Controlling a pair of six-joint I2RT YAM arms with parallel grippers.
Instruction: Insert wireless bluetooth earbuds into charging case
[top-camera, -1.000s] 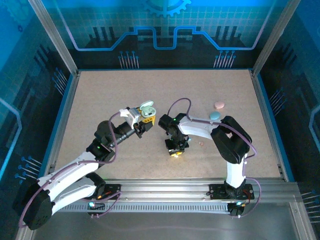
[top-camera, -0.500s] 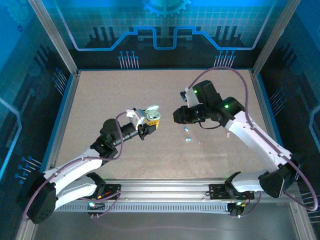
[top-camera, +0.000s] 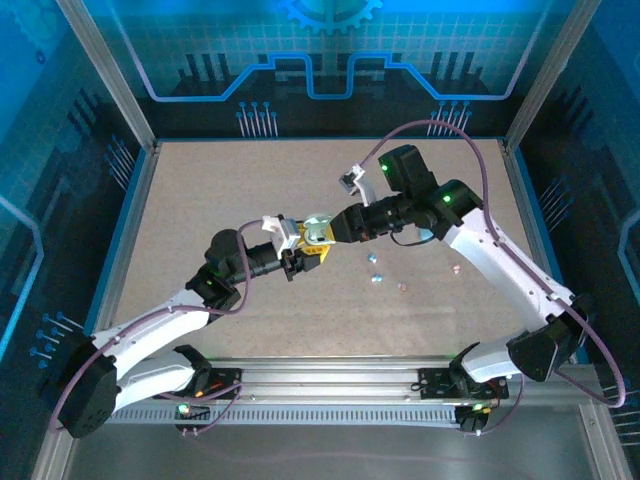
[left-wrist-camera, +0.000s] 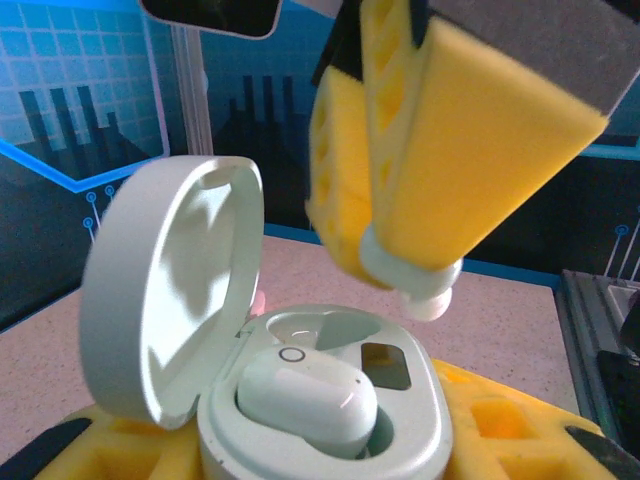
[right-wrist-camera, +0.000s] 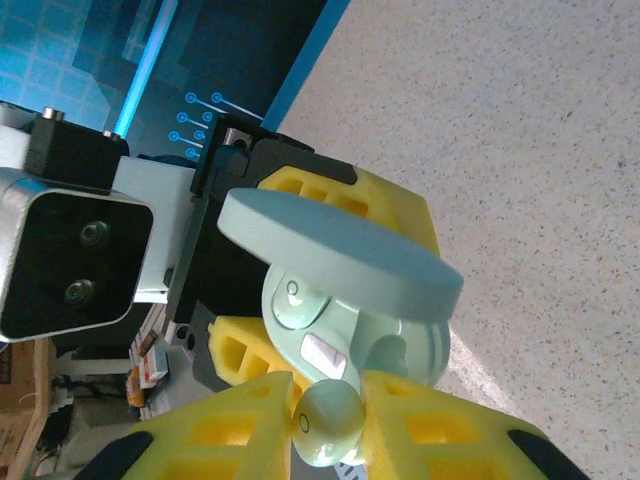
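Tip-down earbud (left-wrist-camera: 425, 288) pinched in right gripper (left-wrist-camera: 392, 262) hangs just above empty socket (left-wrist-camera: 385, 365) of charging case (left-wrist-camera: 415, 432), clamped by left gripper (top-camera: 306, 247).

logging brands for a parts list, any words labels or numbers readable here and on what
no words, brands or numbers can be read anywhere.
seated earbud: a small ring mark, no letters.
charging case: lid blank.
back wall: gear and circuit graphics, no text.
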